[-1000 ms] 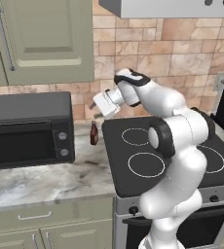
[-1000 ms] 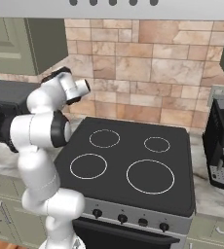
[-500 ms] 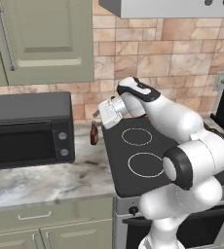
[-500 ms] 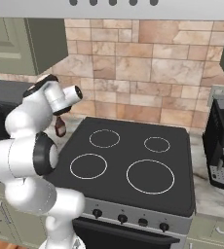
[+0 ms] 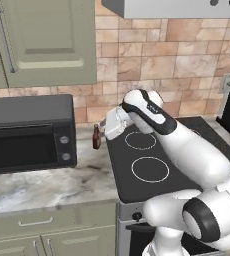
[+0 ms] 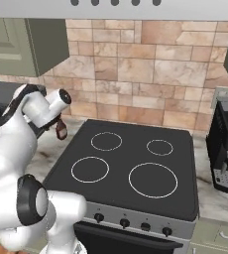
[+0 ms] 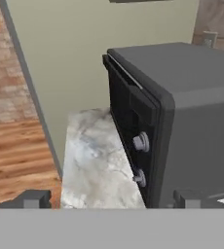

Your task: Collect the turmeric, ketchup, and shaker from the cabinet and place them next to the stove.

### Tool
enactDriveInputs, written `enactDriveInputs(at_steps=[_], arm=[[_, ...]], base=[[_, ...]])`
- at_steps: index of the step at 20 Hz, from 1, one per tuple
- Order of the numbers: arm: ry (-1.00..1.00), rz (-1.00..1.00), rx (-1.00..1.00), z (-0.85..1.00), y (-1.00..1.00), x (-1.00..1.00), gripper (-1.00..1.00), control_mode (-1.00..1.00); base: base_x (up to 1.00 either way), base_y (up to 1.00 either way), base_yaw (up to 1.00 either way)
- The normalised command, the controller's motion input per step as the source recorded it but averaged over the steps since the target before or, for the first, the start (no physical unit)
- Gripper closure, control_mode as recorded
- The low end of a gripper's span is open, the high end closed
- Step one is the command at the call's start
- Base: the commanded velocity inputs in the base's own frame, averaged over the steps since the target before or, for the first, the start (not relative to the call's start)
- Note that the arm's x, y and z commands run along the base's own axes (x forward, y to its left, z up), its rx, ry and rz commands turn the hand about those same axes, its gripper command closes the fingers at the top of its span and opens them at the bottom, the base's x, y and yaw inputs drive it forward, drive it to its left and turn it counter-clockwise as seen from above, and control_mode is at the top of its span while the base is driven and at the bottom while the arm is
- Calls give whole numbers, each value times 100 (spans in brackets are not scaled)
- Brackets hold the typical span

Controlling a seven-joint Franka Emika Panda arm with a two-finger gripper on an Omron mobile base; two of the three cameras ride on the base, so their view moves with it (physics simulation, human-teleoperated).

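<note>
The ketchup stands upright on the marble counter just left of the stove, and it shows again as the ketchup beside the stove. My gripper hovers close to the bottle's right, a little above it, apart from it and pointing toward the microwave. In the hand view the gripper is open and holds nothing, and both fingertips are spread wide. The cabinet hangs at upper left with its doors shut. The turmeric and the shaker are out of view.
A black microwave sits on the counter left of the bottle; its front and knobs face the hand camera. A black appliance stands right of the stove. A range hood hangs above.
The hand has dropped lower, ending beside the ketchup, while the elbow swung down toward the front of the stove. The bottle has not moved. The jaws stayed open.
</note>
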Motion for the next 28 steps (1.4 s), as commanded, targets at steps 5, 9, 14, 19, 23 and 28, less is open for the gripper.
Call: enactDriveInputs(at_steps=[5, 9, 14, 19, 23, 28], arm=[[10, -23, -12, 26, -5, -55, -100, -100], [8, -30, -17, 14, -4, -55, -100, -100], [4, -28, -20, 17, -31, -53, -100, -100], [4, -27, -22, 3, -54, -52, -100, -100], [0, -22, -23, 0, -80, -55, -100, -100], [0, -22, -17, -1, -83, -64, -100, -100]], base=[[0, 0, 0], [0, 0, 0], [0, 0, 0], [0, 0, 0], [0, 0, 0], [0, 0, 0]])
